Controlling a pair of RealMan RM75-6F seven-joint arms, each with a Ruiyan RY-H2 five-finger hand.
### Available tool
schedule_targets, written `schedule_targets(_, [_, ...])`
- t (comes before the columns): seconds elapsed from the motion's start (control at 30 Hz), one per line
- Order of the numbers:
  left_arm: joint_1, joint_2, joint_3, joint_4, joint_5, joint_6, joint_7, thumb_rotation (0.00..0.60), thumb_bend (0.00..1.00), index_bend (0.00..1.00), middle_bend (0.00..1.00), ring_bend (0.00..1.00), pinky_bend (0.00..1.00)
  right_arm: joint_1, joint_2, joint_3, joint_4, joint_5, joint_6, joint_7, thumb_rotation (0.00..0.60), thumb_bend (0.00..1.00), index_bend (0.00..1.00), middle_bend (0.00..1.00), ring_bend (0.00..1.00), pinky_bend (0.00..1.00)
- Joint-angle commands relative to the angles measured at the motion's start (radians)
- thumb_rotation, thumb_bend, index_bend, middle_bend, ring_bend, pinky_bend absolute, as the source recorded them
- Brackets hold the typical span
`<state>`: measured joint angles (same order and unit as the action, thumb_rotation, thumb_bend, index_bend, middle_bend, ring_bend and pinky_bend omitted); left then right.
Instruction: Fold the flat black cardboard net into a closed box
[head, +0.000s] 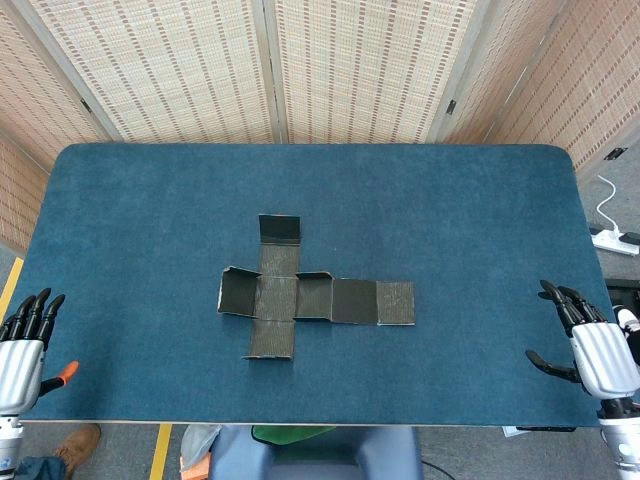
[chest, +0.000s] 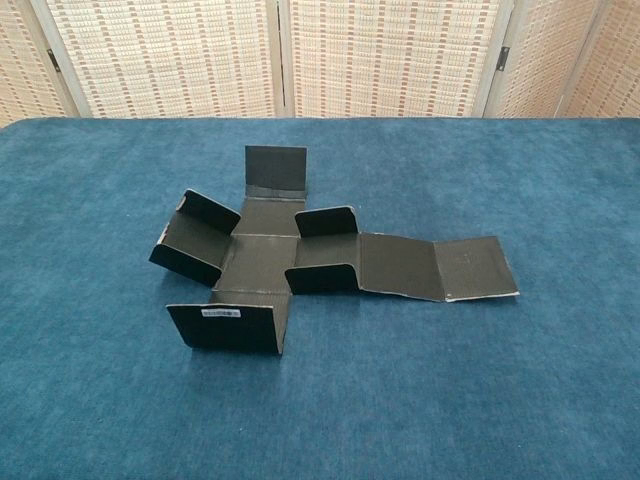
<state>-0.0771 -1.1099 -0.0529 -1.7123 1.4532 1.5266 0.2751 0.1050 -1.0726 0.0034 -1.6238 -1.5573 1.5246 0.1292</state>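
**Waiting at the edges, folding not yet begun**

Starting with the head view: the flat black cardboard cross-shaped net (head: 300, 300) lies mid-frame on the blue felt-covered table (head: 150, 200). The left hand (head: 22, 350), lower left, and right hand (head: 595, 350), lower right, hold nothing, fingers apart, well away from it.

Chest view: no hands show; its flaps already stand partly raised, a detail flattened from above. Next, I judge, a hand must reach in and lift a side panel.

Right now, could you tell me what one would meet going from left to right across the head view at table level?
Left hand at the table's near-left edge → bare blue table → black cardboard net, lying near the middle with some flaps raised → right hand at the near-right edge.
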Motion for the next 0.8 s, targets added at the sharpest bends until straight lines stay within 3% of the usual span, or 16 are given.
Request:
schedule_targets(0.03, [-0.004, -0.002, 0.001, 0.005, -0.001, -0.009, -0.003, 0.6, 0.2, 0.05, 0.0, 0.02, 0.19, 0.0, -0.004, 0.004, -0.011, 0.008, -0.01, 0.003, 0.6, 0.13, 0.07, 0.22, 0.14, 0.27])
schedule_targets(0.2, [-0.005, -0.005, 0.005, 0.016, 0.005, -0.014, -0.014, 0.6, 0.2, 0.05, 0.0, 0.02, 0.19, -0.019, -0.011, -0.001, -0.026, 0.009, 0.0, -0.002, 0.6, 0.13, 0.07, 0.22, 0.16, 0.29])
schedule_targets(0.3, [-0.007, 0.002, 0.004, 0.025, 0.012, -0.017, -0.03, 0.6, 0.2, 0.05, 0.0, 0.02, 0.19, -0.037, -0.018, 0.006, -0.041, 0.025, 0.02, -0.027, 0.6, 0.13, 0.07, 0.22, 0.21, 0.36])
schedule_targets(0.4, [-0.008, 0.014, -0.001, 0.03, 0.02, -0.007, -0.033, 0.6, 0.2, 0.05, 0.0, 0.02, 0.19, -0.039, -0.021, 0.016, -0.084, 0.035, 0.024, -0.081, 0.6, 0.13, 0.07, 0.23, 0.29, 0.48])
schedule_targets(0.6, [-0.002, 0.029, -0.003, 0.042, 0.036, 0.01, -0.075, 0.6, 0.2, 0.05, 0.0, 0.02, 0.19, 0.026, -0.033, 0.036, -0.256, 0.105, -0.11, -0.264, 0.6, 0.12, 0.04, 0.18, 0.63, 0.93])
schedule_targets(0.67, [-0.001, 0.024, 0.001, 0.051, 0.046, 0.013, -0.08, 0.6, 0.2, 0.05, 0.0, 0.02, 0.19, 0.069, -0.039, 0.051, -0.327, 0.165, -0.188, -0.337, 0.6, 0.11, 0.0, 0.11, 0.7, 0.99])
schedule_targets(0.8, [-0.001, 0.019, 0.009, 0.063, 0.067, 0.015, -0.104, 0.6, 0.21, 0.05, 0.0, 0.02, 0.19, 0.156, -0.101, 0.098, -0.411, 0.322, -0.298, -0.482, 0.6, 0.11, 0.0, 0.06, 0.74, 1.0])
